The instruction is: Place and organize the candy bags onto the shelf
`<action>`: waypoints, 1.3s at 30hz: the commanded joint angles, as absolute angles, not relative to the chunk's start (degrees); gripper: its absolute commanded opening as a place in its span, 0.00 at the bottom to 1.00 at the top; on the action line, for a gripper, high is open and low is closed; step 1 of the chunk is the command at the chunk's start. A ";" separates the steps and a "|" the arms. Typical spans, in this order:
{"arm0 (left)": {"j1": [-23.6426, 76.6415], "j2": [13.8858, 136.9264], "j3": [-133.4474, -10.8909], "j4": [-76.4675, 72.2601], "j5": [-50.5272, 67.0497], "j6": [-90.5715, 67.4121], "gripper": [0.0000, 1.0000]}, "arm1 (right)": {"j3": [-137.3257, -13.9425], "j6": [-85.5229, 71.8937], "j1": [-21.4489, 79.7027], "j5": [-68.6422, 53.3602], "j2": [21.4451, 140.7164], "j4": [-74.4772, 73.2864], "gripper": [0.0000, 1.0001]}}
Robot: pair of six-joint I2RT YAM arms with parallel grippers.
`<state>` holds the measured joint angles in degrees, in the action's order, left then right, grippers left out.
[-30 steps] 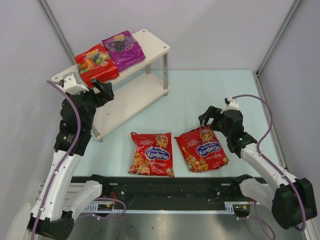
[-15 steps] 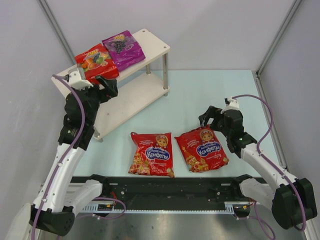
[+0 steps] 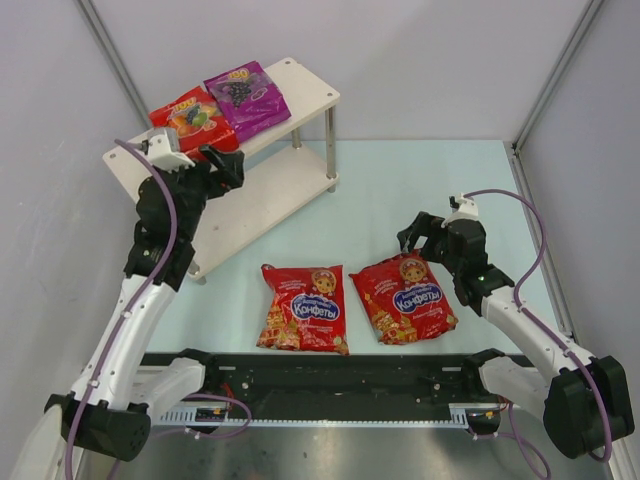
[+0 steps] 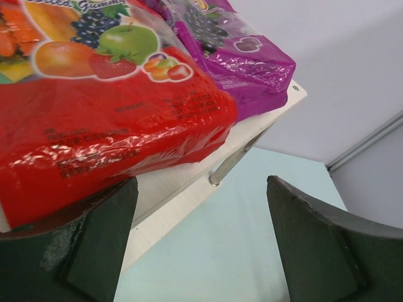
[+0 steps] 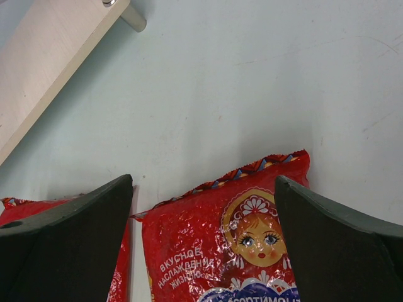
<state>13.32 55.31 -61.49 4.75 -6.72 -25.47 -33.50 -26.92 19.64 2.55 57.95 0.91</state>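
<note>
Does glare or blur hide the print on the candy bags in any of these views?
Top external: even light, sharp throughout, faint sheen on the purple bag. Left wrist: white glare streaks across the fruit-print bag wash out some small text, but the fruit picture is clear. Right wrist: doll-print bag in focus, small sparkles only, lettering legible.

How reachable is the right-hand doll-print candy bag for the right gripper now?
Probably yes: the right gripper hangs open just above the top edge of the right-hand doll-print candy bag; nothing covers it.

top cam high, wrists close; common: shelf point(image 3: 300, 85)
</note>
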 commanded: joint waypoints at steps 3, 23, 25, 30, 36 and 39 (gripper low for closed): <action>12.92 58.27 -63.10 1.58 -3.69 -26.46 0.88 | -33.31 -26.28 19.42 3.34 57.74 1.58 0.98; 12.92 65.74 -66.36 -3.25 -0.53 -26.37 0.87 | -33.22 -26.02 19.25 4.04 58.01 1.14 0.98; 12.92 66.53 -66.97 -3.86 1.14 -26.11 0.87 | -33.31 -25.93 19.25 4.13 58.10 1.14 0.98; 12.92 69.34 -68.29 -4.74 3.16 -26.02 0.85 | -33.22 -25.93 19.16 4.13 58.18 1.06 0.98; 13.01 70.05 -68.64 -6.32 6.84 -25.84 0.83 | -33.31 -25.84 19.16 4.31 58.27 1.06 0.98; 13.62 68.30 -68.91 -6.59 7.91 -25.05 0.82 | -33.22 -25.93 19.16 4.31 58.36 1.14 0.98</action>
